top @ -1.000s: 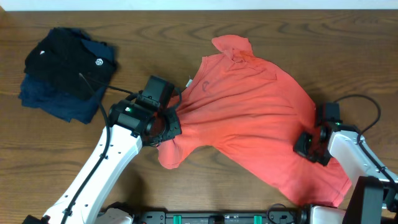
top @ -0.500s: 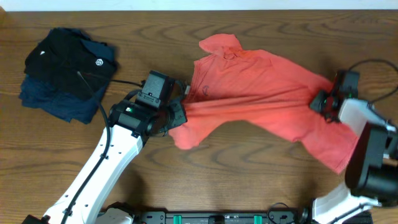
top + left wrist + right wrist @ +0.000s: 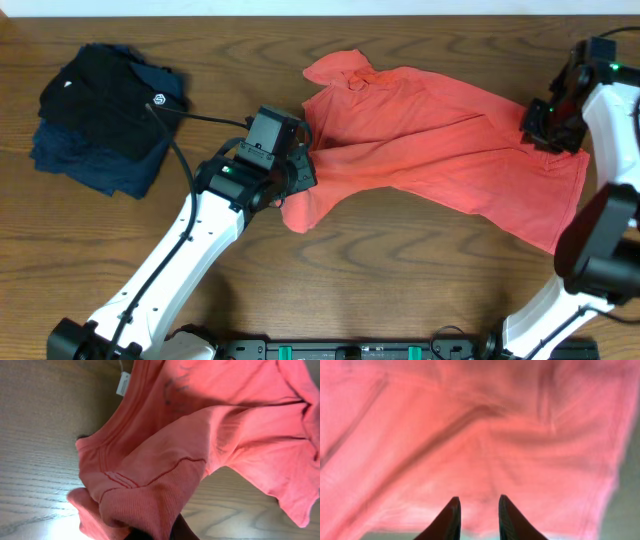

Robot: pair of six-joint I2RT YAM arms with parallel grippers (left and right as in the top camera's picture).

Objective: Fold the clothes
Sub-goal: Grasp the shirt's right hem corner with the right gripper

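One coral-red T-shirt point(image 3: 430, 125) lies stretched across the table between my two grippers, neck toward the left. A small dark print shows near the collar. My left gripper point(image 3: 298, 172) is shut on bunched fabric near the collar; in the left wrist view the T-shirt point(image 3: 200, 435) covers much of the frame, with bare table at the left and lower right. My right gripper point(image 3: 545, 120) is opening above the shirt's right side at the far right. In the right wrist view its fingers point(image 3: 477, 510) stand slightly apart, with the T-shirt point(image 3: 480, 425) filling the frame.
A pile of black and navy-blue garments point(image 3: 100, 115) lies at the back left. Bare wooden table point(image 3: 400, 270) shows in front of the shirt. A white neck label point(image 3: 123, 383) hangs at the collar. The left arm's cable crosses near the dark pile.
Both grippers have moved toward the back of the table and dragged the shirt with them. The right gripper swung far up and right, pulling the shirt out flatter and wider.
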